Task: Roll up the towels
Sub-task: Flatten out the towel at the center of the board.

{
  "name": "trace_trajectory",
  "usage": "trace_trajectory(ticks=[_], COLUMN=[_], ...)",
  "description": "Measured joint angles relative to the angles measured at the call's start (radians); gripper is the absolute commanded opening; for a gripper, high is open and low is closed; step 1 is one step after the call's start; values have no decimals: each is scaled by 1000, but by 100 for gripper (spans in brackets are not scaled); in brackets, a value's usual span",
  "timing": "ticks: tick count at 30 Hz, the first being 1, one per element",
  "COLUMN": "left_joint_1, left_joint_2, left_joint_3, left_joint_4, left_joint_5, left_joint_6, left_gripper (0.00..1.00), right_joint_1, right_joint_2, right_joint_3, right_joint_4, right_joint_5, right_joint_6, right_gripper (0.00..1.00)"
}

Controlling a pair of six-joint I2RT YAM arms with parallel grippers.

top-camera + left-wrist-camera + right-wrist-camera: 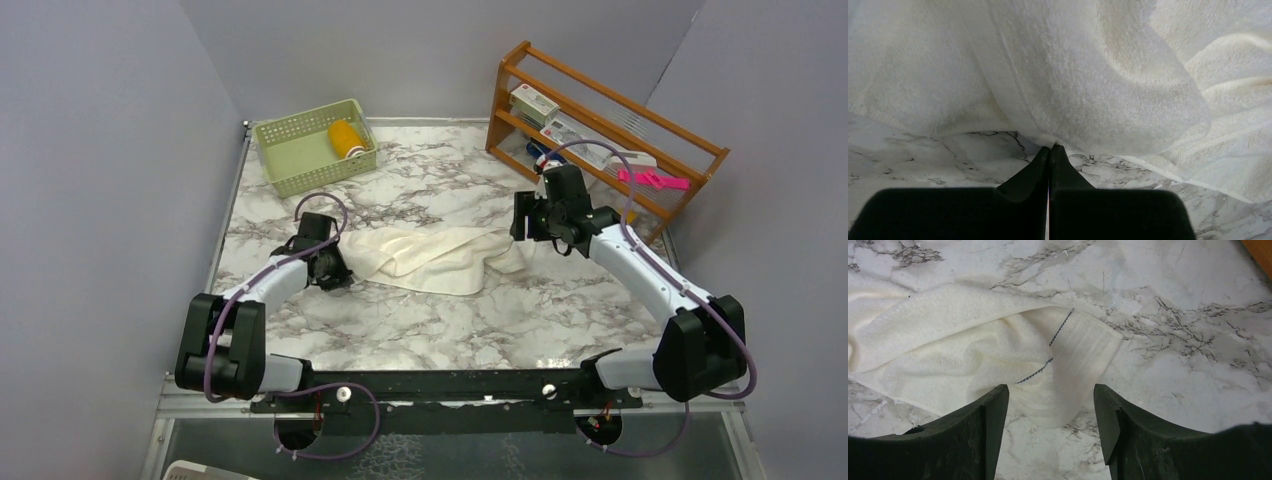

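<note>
We see the cream towel (pixel 430 258) crumpled on the tabletop (pixel 450 325), its long axis running left to right between our arms. Our left claw (pixel 1050 148) is clenched on its left hem; our right claw (pixel 1050 392) hangs released, straddling its right corner.

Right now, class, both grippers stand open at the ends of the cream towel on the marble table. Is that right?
Not quite. Only the right gripper stands open, at one end of the cream towel. The left gripper is shut, pinching the towel's hem, as the left wrist view shows. The towel does lie on the marble table.
</note>
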Motion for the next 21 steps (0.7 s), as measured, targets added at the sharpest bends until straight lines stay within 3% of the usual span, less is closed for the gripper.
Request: trace_trajectory(ticks=[6,14,21], left_joint_1=[35,272,280], left_joint_2=[-50,-90,-27], left_joint_3=[113,446,490], left_joint_4=[-138,-187,-190], left_joint_5=[0,64,110], left_joint_6=[37,78,92], left_gripper=[0,0,0], right_joint_1=[-77,-118,-118], right_joint_2=[71,251,351], right_joint_3=[-1,-2,-2], right_joint_4=[23,71,103], right_joint_5=[-8,-8,-2], right_joint_6=[46,99,105], right_gripper=[63,53,49])
